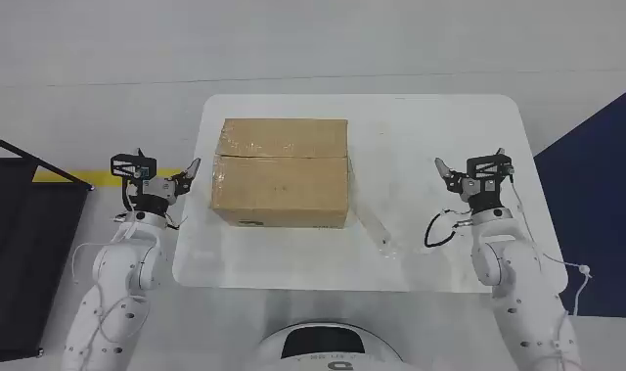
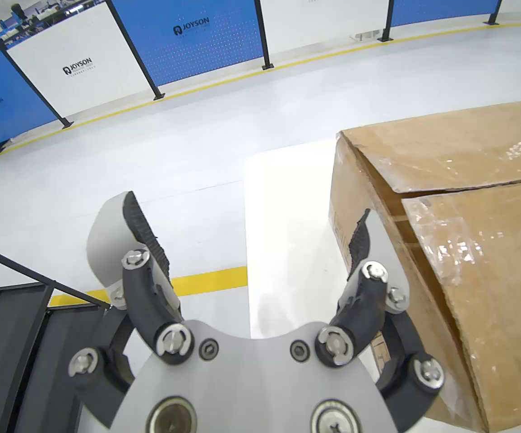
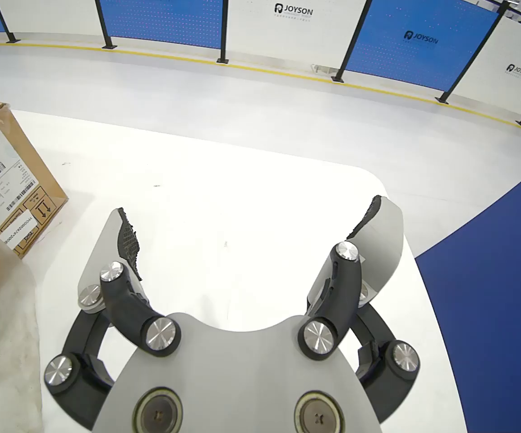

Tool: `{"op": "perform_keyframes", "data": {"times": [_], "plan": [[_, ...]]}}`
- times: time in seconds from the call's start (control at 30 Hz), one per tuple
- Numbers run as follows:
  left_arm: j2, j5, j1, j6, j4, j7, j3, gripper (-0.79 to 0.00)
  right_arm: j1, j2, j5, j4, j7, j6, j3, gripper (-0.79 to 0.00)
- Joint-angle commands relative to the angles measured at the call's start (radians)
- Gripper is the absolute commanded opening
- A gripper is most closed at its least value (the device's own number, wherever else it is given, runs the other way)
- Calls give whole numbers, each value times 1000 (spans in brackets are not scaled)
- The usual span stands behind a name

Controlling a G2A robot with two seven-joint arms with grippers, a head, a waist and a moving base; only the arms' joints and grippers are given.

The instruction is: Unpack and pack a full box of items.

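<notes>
Cardboard box (image 1: 282,172) lengthwise across table (image 1: 440,254)

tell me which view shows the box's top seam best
The top view: it shows the whole closed box, with the seam running the full length of its top. The left wrist view shows one end of that seam at a taped corner. The right wrist view shows a labelled side of the box.

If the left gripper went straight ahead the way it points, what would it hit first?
Likely nothing: the left gripper faces the bare table edge; the box sits just beside, depth unclear.
</notes>
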Motion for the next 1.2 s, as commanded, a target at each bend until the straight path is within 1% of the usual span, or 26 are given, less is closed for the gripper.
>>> {"op": "perform_keyframes", "data": {"times": [0.0,0.33,0.37,0.43,0.5,0.57,0.63,1.17], "plan": [[0,0,0,0,0,0,0,-1,0,0,0,0,0,0,0,-1],[0,0,0,0,0,0,0,-1,0,0,0,0,0,0,0,0],[0,0,0,0,0,0,0,0,2,1,-32,-19,-9,-9,-10,0],[0,0,0,0,0,0,0,0,-3,-1,-130,-60,-6,1,-66,0],[0,0,0,0,0,0,0,0,4,-6,-190,-88,2,-5,-138,0],[0,0,0,0,0,0,0,0,18,-12,-219,-92,8,-6,-199,0],[0,0,0,0,0,0,0,0,31,-16,-224,-89,17,-8,-231,0],[0,0,0,0,0,0,0,0,31,-16,-224,-89,17,-8,-231,0]]}}
